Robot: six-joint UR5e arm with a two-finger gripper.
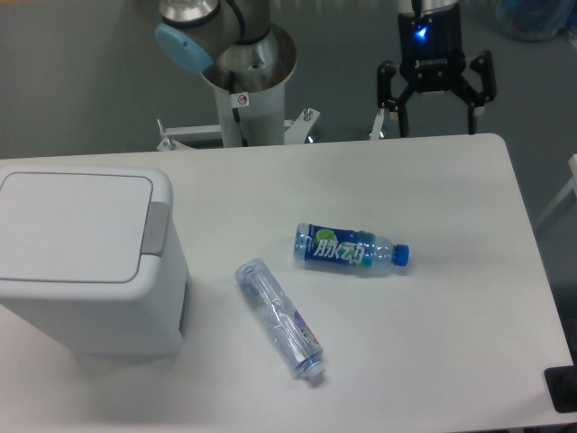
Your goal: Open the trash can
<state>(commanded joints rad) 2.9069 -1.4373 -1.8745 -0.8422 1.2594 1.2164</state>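
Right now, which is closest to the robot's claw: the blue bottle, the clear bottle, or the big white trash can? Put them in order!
Measured from the gripper, open at the table's far edge:
1. The blue-label bottle, lying on its side mid-table, just in front of the gripper.
2. The clear bottle, lying nearer the front edge.
3. The trash can, lid shut, far across at the other end of the table.

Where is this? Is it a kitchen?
Probably a robot lab, not a kitchen: a robot arm's gripper hangs over a plain white table with a trash can and two bottles.
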